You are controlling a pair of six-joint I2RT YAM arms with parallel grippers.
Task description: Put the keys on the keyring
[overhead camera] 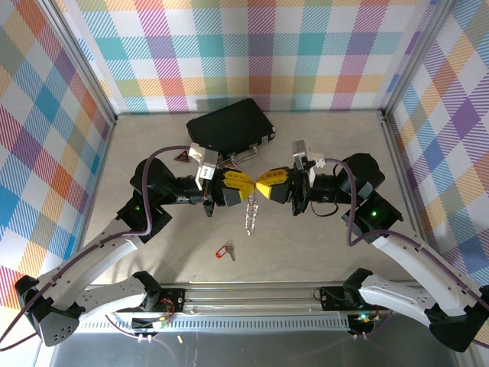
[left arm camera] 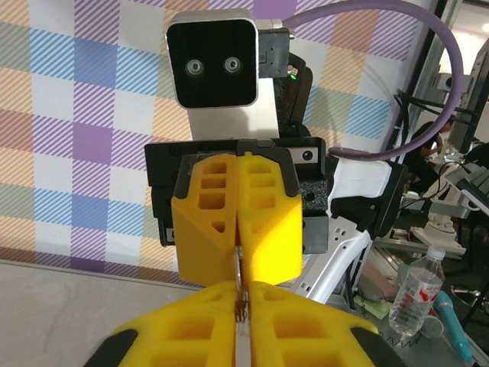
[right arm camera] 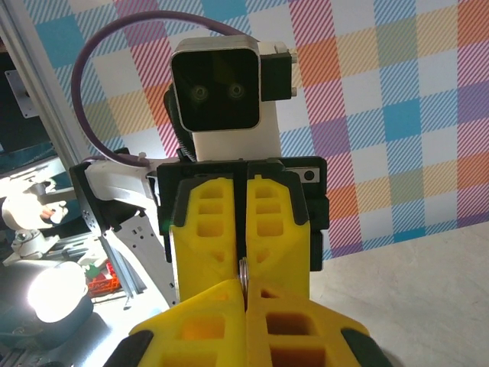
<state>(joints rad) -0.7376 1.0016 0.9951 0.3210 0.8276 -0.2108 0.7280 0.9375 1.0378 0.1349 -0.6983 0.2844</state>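
Observation:
My two yellow-fingered grippers meet tip to tip above the middle of the table. The silver keyring (left arm camera: 239, 267) stands edge-on between them. My left gripper (overhead camera: 247, 189) (left arm camera: 241, 293) is closing on one side of it. My right gripper (overhead camera: 260, 186) (right arm camera: 244, 287) is shut on the other side, where the keyring (right arm camera: 244, 270) shows as a thin metal rim. The short chain (overhead camera: 250, 218) hangs down from the pinched loop. The keys (overhead camera: 224, 250), a small silver key with a red tag, lie on the table in front of the grippers, apart from both.
A black case (overhead camera: 229, 126) with a metal handle lies at the back centre. Next to its left end rests a dark red triangular badge (overhead camera: 183, 156). Checked walls close in the left, back and right sides.

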